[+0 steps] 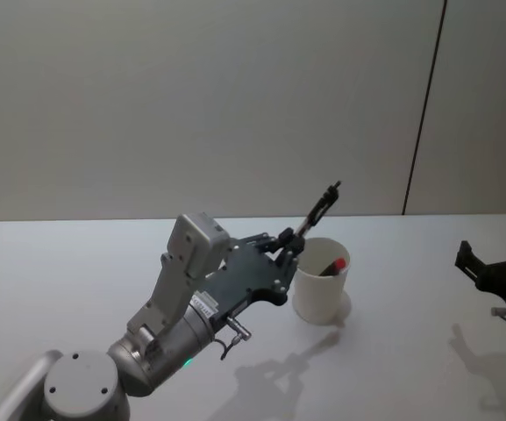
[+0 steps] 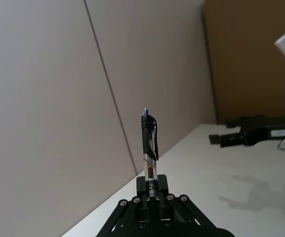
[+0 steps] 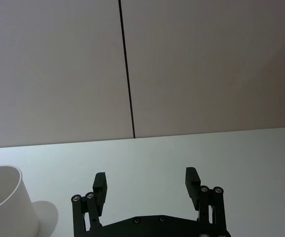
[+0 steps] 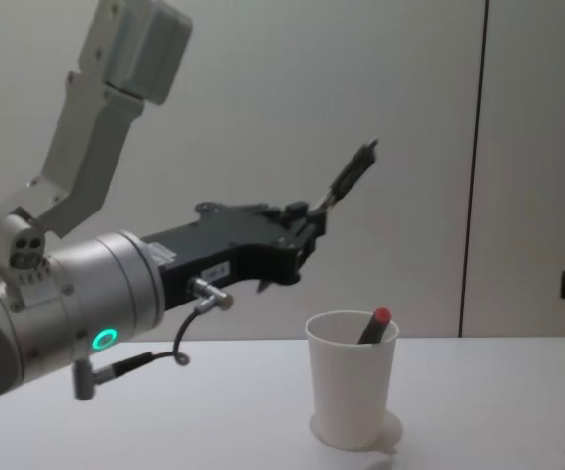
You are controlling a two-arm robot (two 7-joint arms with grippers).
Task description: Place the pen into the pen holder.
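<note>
Left tool (image 4: 313, 217) is clamped on the lower barrel of the pen (image 4: 351, 176), which slants up and away with its clip end highest, above the pen holder (image 4: 351, 392) and a little to its left. Grasp and lift look done. Tipping the pen down into the pen holder and letting go are left. One red-capped pen (image 4: 375, 325) leans inside and may crowd the entry. Right tool (image 3: 145, 178) hangs wide and empty over the bench (image 1: 77, 263), well apart.
</note>
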